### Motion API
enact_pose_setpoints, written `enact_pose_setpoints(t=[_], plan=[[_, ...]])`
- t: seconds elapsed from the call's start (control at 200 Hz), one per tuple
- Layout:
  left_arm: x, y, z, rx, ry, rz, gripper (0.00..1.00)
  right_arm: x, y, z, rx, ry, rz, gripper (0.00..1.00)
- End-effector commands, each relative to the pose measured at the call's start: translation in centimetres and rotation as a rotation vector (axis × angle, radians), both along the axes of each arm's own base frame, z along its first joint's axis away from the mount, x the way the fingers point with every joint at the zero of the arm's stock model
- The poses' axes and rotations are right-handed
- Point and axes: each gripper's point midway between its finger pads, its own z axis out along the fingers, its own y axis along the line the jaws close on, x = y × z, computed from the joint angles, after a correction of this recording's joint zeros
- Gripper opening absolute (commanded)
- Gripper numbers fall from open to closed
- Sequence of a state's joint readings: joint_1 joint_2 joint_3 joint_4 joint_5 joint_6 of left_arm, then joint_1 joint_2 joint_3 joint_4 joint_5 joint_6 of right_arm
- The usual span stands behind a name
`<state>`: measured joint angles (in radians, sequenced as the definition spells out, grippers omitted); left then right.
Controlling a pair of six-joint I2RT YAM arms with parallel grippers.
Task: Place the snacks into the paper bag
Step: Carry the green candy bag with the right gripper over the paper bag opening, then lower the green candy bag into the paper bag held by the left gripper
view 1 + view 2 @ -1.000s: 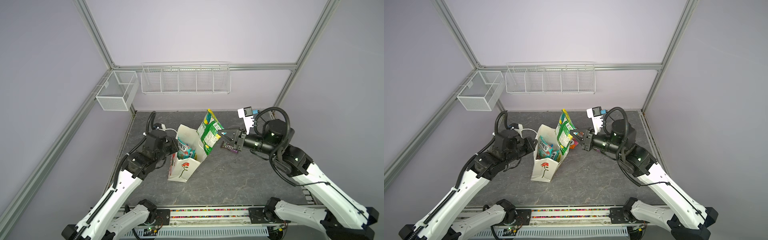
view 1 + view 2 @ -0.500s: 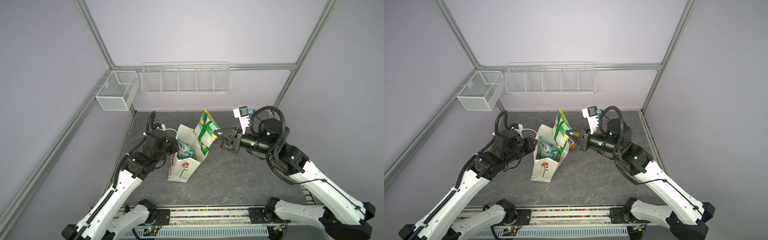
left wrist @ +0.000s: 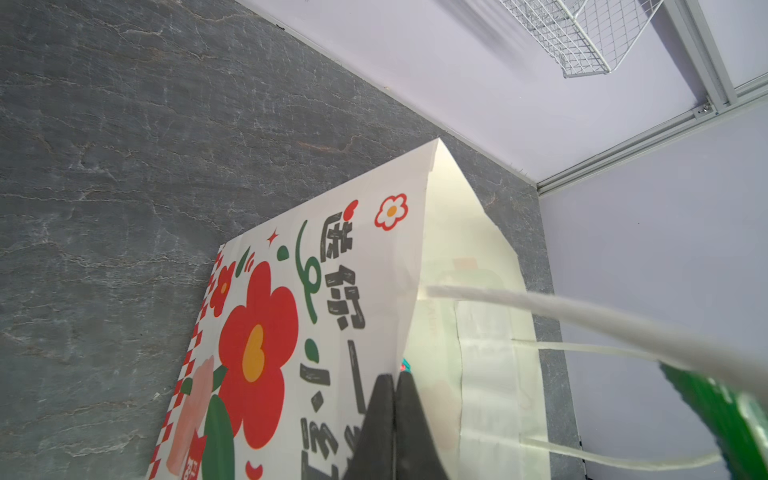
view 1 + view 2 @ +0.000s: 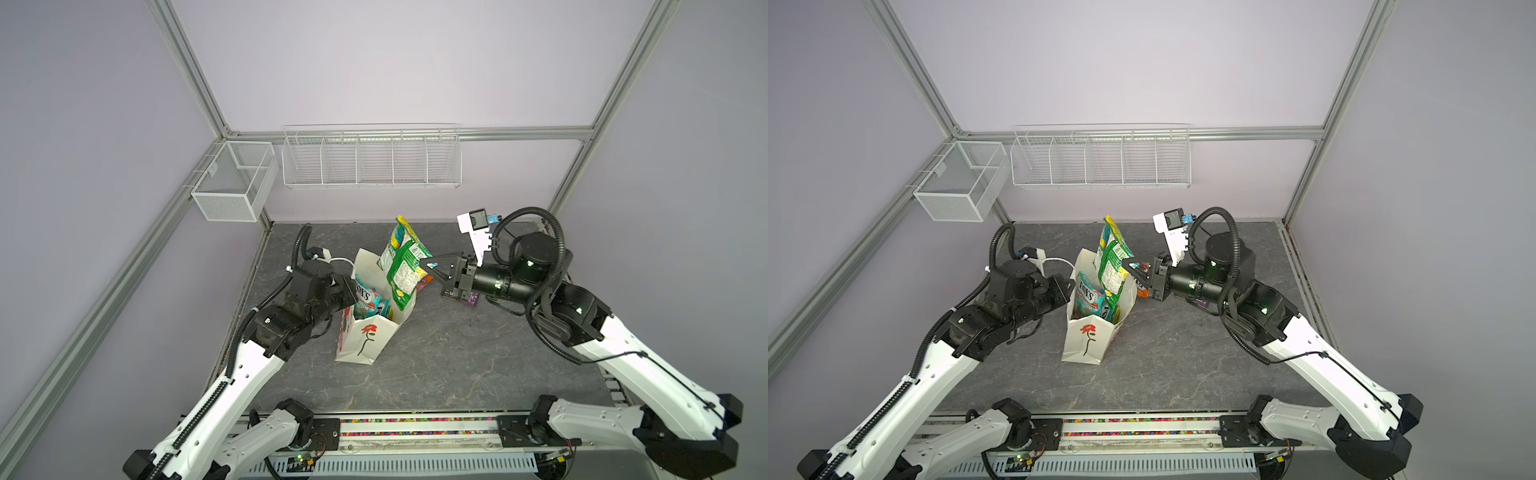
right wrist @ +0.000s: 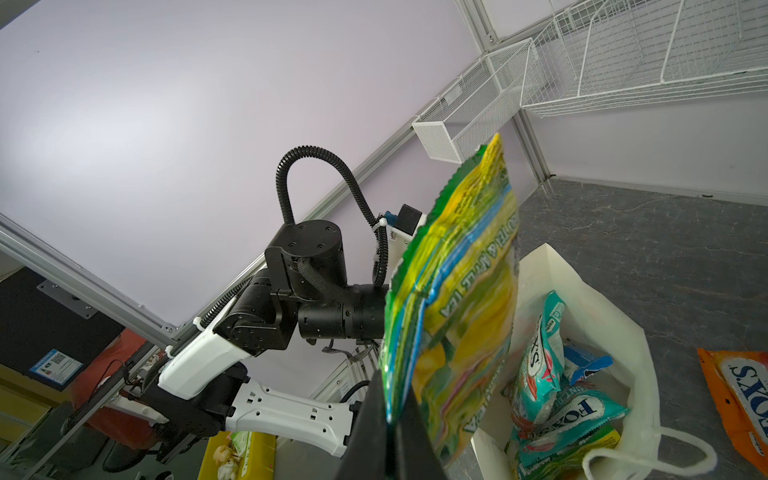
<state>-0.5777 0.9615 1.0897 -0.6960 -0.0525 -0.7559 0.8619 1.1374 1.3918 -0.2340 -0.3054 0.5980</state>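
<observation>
**Right claw point(image 4: 430, 266) pinches the green packet point(image 4: 402, 266) by one thin edge at the bag's mouth**

The right claw is clamped on the packet's side edge. The packet hangs nearly upright, its lower end at the mouth of the white paper bag point(image 4: 360, 338). Whether that end is inside the rim is hard to tell.

The left claw point(image 3: 392, 399) is closed on the bag's near rim. The bag stands on the desk point(image 4: 436, 353) with two teal FOX'S packets point(image 5: 544, 353) and a blue wrapper point(image 5: 584, 365) inside.

Likely trouble:
- **Slipping:** the glossy film could slide or swing in so narrow a pinch.
- **Snagging:** the packet is tall, so a high release may catch a wall or the cord handle point(image 3: 540, 307) and spill it onto the desk.
- **Crushing:** pushing down hard could fold the paper wall, or tear the rim at the left claw.
- **Dragging:** the orange FOX'S packet point(image 5: 744, 399) and the purple packet point(image 4: 469, 299) lie on the desk near the right arm, and a low sweep might drag them.
</observation>
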Motion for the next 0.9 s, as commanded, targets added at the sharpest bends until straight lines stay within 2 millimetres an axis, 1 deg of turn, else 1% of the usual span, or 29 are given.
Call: enact_pose_setpoints(t=[0.0,0.265,0.355,0.59,0.895], plan=[[-0.1,-0.1,0.7,-0.025,-0.026,0.003,0.00,0.0,0.2,1.9,0.060,-0.058,-0.007,0.07],[-0.2,0.0,0.8,-0.027,-0.027,0.005,0.00,1.1,0.9,0.1,0.041,0.004,-0.039,0.07],[-0.2,0.0,0.8,-0.026,-0.029,0.007,0.00,1.0,1.4,-0.3,0.039,0.018,-0.033,0.07],[-0.1,0.0,0.8,-0.029,-0.029,0.009,0.00,1.2,2.4,-2.1,0.019,0.058,-0.036,0.07],[-0.2,0.0,1.0,-0.035,-0.031,0.009,0.00,1.3,3.5,-3.3,0.009,0.085,-0.039,0.07]])
